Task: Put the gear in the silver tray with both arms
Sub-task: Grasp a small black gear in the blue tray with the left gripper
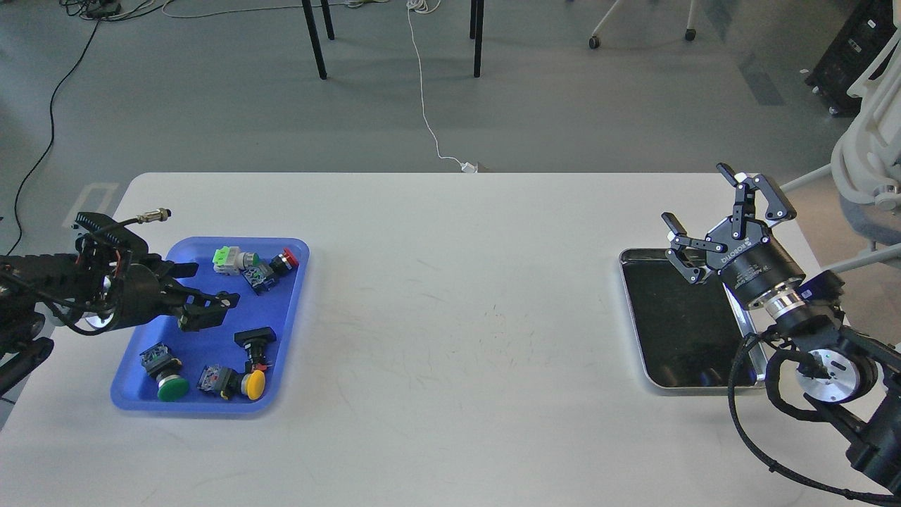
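1. Nearest the camera, the right arm (830, 366) rises from the lower right corner; its right tool (718, 225) hangs over the far right part of the silver tray (633, 317), fingers spread wide and grasping nothing.
2. On the far left, the left tool (211, 306) reaches over the blue tray (134, 380), low among the parts. Its fingers are nearly wide open, but I cannot tell whether anything sits between them.
3. The step in hand seems to be the pick from the blue tray. To do it well, I judge the left tool should settle on one part only, squarely across its body, and lift straight up so the neighbours stay put.
4. The parts lie close to each other, so a slanted approach could knock one against the rim.
5. The blue tray holds several switch-like parts: a green button (169, 384), a yellow button (252, 384), a red button (287, 259), a green-and-white block (227, 258) and a black part (255, 339). I see nothing there that is clearly a gear.
6. The silver tray is empty, its dark bottom bare. It lies well apart from the blue tray, across the desk (450, 317).
7. That gap suggests a handover mid-desk.
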Controlling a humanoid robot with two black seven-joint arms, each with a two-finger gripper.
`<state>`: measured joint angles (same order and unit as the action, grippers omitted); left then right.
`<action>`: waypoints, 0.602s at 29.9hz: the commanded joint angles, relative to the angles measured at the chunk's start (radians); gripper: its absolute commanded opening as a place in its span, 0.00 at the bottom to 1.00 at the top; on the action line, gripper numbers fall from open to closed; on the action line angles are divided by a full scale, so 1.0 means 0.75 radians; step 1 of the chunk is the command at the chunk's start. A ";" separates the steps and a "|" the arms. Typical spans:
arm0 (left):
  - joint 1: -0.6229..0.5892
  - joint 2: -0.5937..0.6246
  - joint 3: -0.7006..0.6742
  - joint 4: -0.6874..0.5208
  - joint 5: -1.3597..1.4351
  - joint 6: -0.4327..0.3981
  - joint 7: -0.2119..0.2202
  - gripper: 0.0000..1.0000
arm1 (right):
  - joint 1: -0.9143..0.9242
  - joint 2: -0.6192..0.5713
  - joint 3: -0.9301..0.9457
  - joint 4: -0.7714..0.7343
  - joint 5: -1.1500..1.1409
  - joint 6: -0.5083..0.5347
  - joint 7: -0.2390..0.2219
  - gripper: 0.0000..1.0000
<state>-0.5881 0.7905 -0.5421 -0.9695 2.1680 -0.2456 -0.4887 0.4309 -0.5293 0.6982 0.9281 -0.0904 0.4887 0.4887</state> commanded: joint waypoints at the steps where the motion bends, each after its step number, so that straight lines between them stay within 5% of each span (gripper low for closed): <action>1: -0.014 -0.033 0.003 0.063 0.003 0.000 0.000 0.80 | -0.006 0.000 0.014 0.000 0.000 0.000 0.000 0.99; 18: -0.014 -0.136 0.050 0.233 -0.007 0.053 0.000 0.71 | -0.018 0.000 0.016 0.000 0.000 0.000 0.000 0.99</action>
<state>-0.6005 0.6969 -0.5061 -0.8074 2.1656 -0.2086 -0.4887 0.4188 -0.5279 0.7091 0.9281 -0.0904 0.4887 0.4887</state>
